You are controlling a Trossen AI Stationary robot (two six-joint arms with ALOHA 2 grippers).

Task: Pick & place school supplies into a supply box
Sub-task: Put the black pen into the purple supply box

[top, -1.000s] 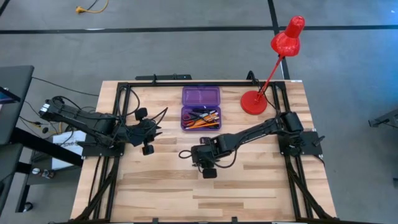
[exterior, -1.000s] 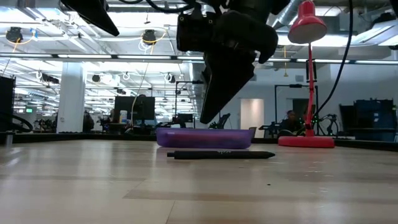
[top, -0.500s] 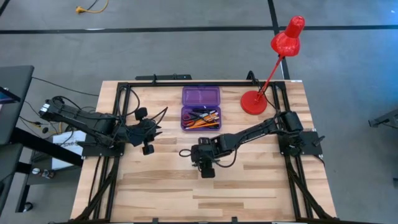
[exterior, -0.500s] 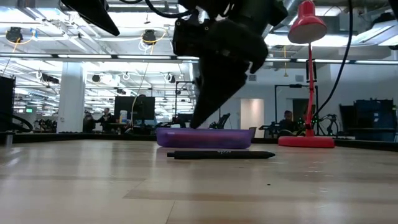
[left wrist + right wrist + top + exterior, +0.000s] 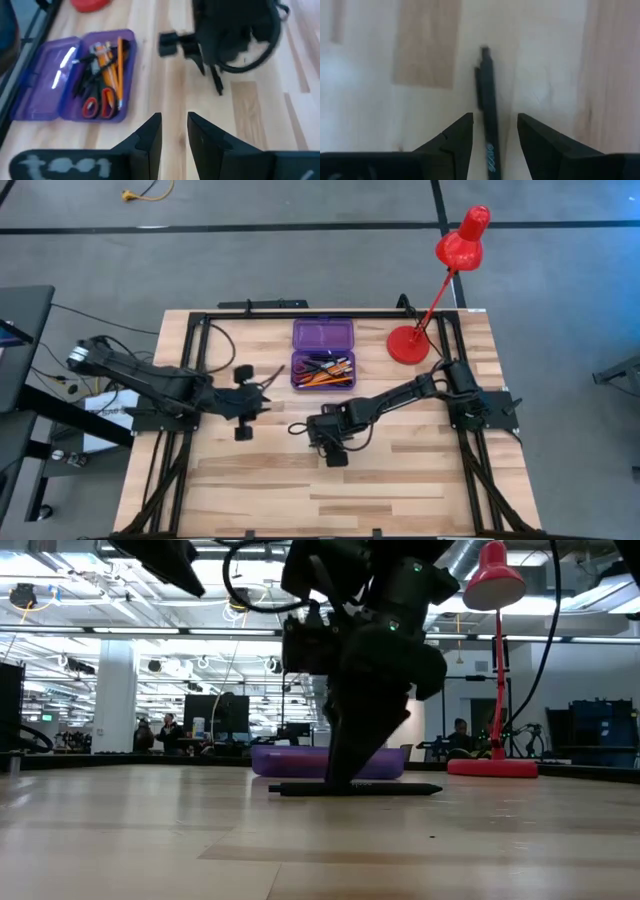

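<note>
A black pen [image 5: 489, 105] lies flat on the wooden table, also showing in the low view [image 5: 400, 789]. My right gripper [image 5: 493, 118] is down over it, open, with one finger on either side of the pen and a gap on each side; it also shows in the high view [image 5: 333, 442]. The purple supply box [image 5: 323, 368] lies open behind it, holding orange pencils, black pens and red-handled scissors [image 5: 97, 102]. My left gripper [image 5: 174, 117] hovers left of the box, open a little and empty.
The box's lid [image 5: 323, 335] lies open flat toward the far edge. A red desk lamp stands with its base [image 5: 408, 343] at the far right of the table. Bare wood lies toward the near edge. People show far off in the room behind.
My right gripper has gone down onto the table and now has its fingers on either side of the pen, which has stayed where it was. My left gripper has moved toward the table's right, nearer the box.
</note>
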